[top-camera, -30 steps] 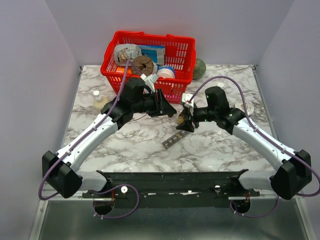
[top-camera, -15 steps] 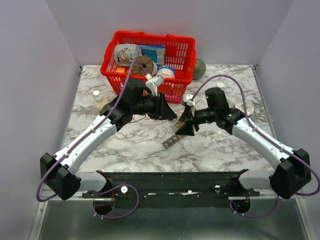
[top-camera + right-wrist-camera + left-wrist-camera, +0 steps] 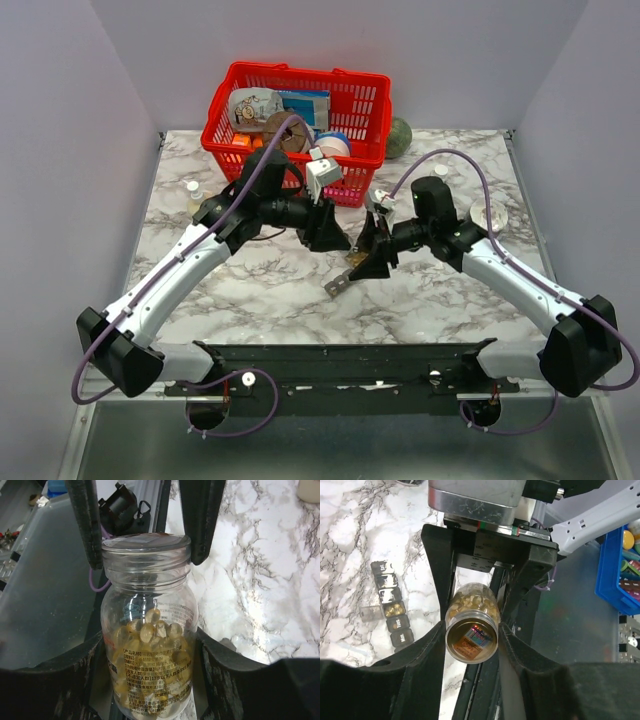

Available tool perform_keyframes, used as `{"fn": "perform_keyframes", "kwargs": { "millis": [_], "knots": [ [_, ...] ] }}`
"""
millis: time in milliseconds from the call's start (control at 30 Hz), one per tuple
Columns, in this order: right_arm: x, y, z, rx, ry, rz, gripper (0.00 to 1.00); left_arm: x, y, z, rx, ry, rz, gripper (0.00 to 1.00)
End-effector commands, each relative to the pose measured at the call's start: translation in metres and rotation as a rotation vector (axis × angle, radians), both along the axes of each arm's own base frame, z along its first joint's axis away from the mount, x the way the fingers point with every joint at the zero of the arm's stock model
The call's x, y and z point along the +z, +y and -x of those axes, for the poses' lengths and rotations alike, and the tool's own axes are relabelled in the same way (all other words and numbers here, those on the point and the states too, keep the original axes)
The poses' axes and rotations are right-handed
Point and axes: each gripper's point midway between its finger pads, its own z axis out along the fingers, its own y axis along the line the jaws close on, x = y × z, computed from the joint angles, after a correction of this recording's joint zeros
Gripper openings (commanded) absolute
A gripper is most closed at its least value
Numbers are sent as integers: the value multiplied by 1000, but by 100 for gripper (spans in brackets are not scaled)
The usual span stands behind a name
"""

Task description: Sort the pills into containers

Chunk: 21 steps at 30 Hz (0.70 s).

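Recording a marble-patterned desk (image 3: 250, 290) filling the workspace between plain walls. Noting a red mesh basket (image 3: 362, 105) standing at the far edge, packed with mixed goods. Finding the left arm (image 3: 185, 265) and right arm (image 3: 510, 275) both reaching inward and meeting over the middle of the desk, just in front of the basket.

Seeing the left end effector (image 3: 471, 630) opening around the threaded neck of a clear pill bottle (image 3: 147, 605), one finger at each side of the rim. Seeing the right end effector (image 3: 150, 637) clamping the same bottle lower down, around the labelled body. Observing the bottle hanging above the desk between the two, mouth end facing the left wrist camera, base end nearer the right wrist camera. Being unable to tell whether capped.

Noting a green round object (image 3: 400, 135) sitting just right of the basket, a white round item (image 3: 490, 215) lying beside the right arm, and a small pale bottle (image 3: 193, 192) standing well apart on the left side.

Locating the container strip (image 3: 392, 605) lying flat on the desk, just on the near side of the end effectors and apart from both. Showing one compartment open with its clear flap folded outward, the others closed under lettered lids.

Finding golden pills (image 3: 150, 630) heaped in the base half of the bottle, with a few more lying in the open compartment.
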Motion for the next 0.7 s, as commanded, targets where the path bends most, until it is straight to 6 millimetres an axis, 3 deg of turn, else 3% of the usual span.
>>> {"fn": "perform_keyframes", "kwargs": {
  "millis": [0,200,300,400,533,667],
  "knots": [
    [38,8,4,80,-107,-128,1,-20,11,-2,2,72,-75,67],
    [36,7,0,62,-116,-122,0,16,17,-17,158,48,39,99],
    [36,7,-2,51,-127,-119,0,33,26,-21,224,25,91,99],
    [33,6,-7,24,-152,-103,1,44,31,-11,234,51,148,99],
    [28,5,-19,-36,-197,-63,1,43,37,0,301,152,205,99],
    [23,4,-30,-92,-227,-29,1,39,43,-9,493,348,268,99]
  ]
}}
